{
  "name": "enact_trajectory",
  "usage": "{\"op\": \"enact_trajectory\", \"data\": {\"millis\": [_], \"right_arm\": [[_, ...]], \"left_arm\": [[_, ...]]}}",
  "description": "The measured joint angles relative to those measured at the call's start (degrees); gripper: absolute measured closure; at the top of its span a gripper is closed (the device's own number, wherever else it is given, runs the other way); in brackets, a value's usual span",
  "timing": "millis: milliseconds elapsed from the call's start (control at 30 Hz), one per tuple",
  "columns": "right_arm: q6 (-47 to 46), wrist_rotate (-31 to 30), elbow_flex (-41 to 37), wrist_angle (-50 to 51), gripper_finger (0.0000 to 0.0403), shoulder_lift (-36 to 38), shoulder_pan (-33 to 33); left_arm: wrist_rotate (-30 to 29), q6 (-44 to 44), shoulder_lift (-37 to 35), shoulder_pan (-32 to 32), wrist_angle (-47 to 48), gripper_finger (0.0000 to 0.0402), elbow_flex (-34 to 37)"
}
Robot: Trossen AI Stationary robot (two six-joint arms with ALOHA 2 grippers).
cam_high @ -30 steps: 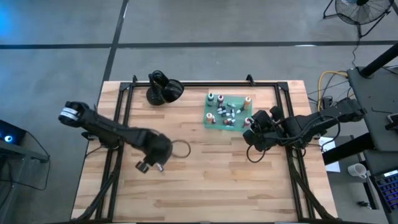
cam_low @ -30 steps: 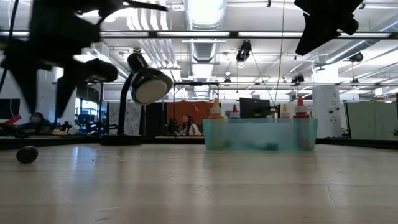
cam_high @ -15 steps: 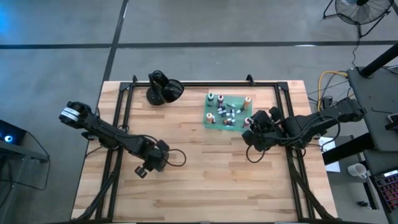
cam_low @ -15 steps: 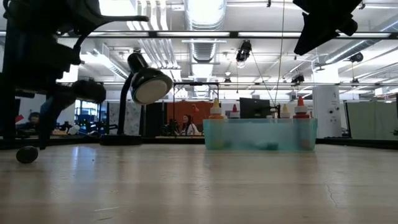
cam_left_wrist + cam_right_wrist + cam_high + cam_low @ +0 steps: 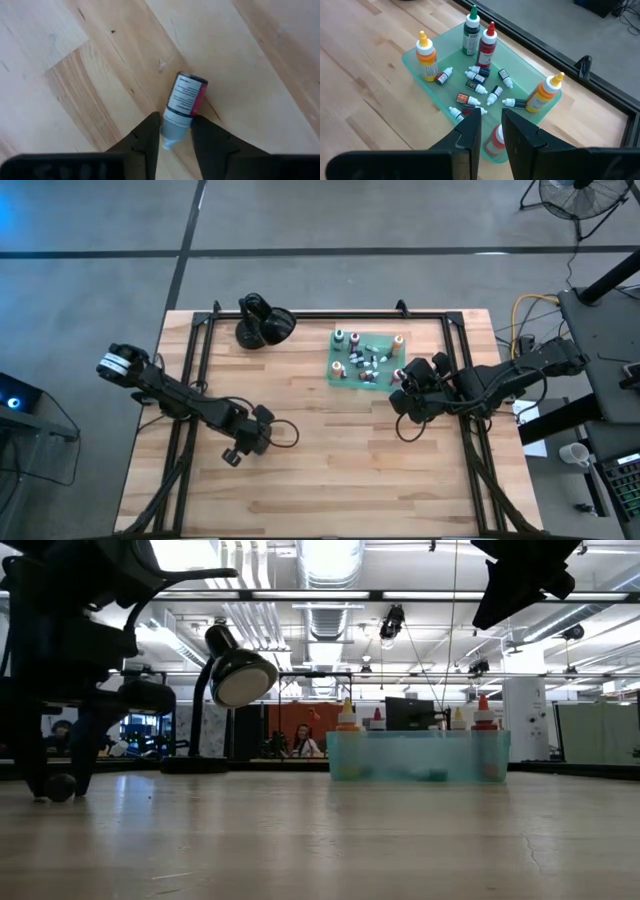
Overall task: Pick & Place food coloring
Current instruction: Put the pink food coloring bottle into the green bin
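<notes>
A small food coloring bottle (image 5: 184,102) with a pink-and-white label and a pale cap lies on its side on the wood. My left gripper (image 5: 176,142) (image 5: 233,453) is open and down at the table, with one finger on each side of the bottle's cap end. In the low view the bottle shows as a dark lump (image 5: 60,785) between the fingers. Several more tiny bottles (image 5: 479,89) lie in the teal tray (image 5: 417,70) (image 5: 385,340), among taller bottles. My right gripper (image 5: 491,131) (image 5: 402,380) hovers slightly open above the tray's corner, over a standing red bottle (image 5: 494,142). My left gripper comes from above, pointing down, with its fingers (image 5: 145,137) on either side of the bottle's cap end (image 5: 174,131). I cannot tell whether they touch it. The bottle lies flat on the table.
A glossy black rounded object (image 5: 262,323) (image 5: 238,675) stands at the far left. Black frame rails (image 5: 205,330) run along the table's far, left and right sides. A cable loop (image 5: 285,432) lies beside my left gripper. Bare wood (image 5: 350,460) spreads across the near half.
My left gripper has come down from well above the table, drifting slightly toward the near left, until its fingers stand at table level around the lone bottle. The bottle has shifted slightly to the right.
</notes>
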State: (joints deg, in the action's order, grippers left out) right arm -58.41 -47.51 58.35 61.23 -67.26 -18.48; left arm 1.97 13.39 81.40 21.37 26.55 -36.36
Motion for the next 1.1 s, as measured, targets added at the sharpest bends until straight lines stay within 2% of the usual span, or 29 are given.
{"op": "enact_trajectory", "data": {"millis": [300, 467, 667, 767, 933, 1100], "right_arm": [[-0.13, 0.0, 0.0, -0.04, 0.0335, 0.0, 0.0], [-4.14, 0.0, 0.51, -0.13, 0.0335, 0.09, 0.0], [-1.51, -0.26, 2.69, -0.09, 0.0335, 0.5, 0.0], [-0.73, -0.44, 3.67, -0.1, 0.0335, 0.66, 0.0], [-1.0, -0.5, 4.11, -0.07, 0.0335, 1.26, 0.0], [-1.11, -3.12, 4.11, 0.09, 0.0335, 2.17, -0.09]], "left_arm": [[-1.9, -1.06, 0.21, -1.03, 0.59, 0.0371, -0.15], [-7.83, -1.1, 0.55, -8.51, 5.98, 0.0371, -4.18], [-9.07, 1.31, 0.47, -23.12, 8.91, 0.0371, -17.01], [-7.74, 1.26, 0.43, -27.98, 7.32, 0.0371, -25.58], [-4.57, -2.71, 3.96, -31.75, -2.69, 0.0371, -37.43], [-4.35, -5.31, 15.82, -33.14, -5.94, 0.0371, -48.65]]}}
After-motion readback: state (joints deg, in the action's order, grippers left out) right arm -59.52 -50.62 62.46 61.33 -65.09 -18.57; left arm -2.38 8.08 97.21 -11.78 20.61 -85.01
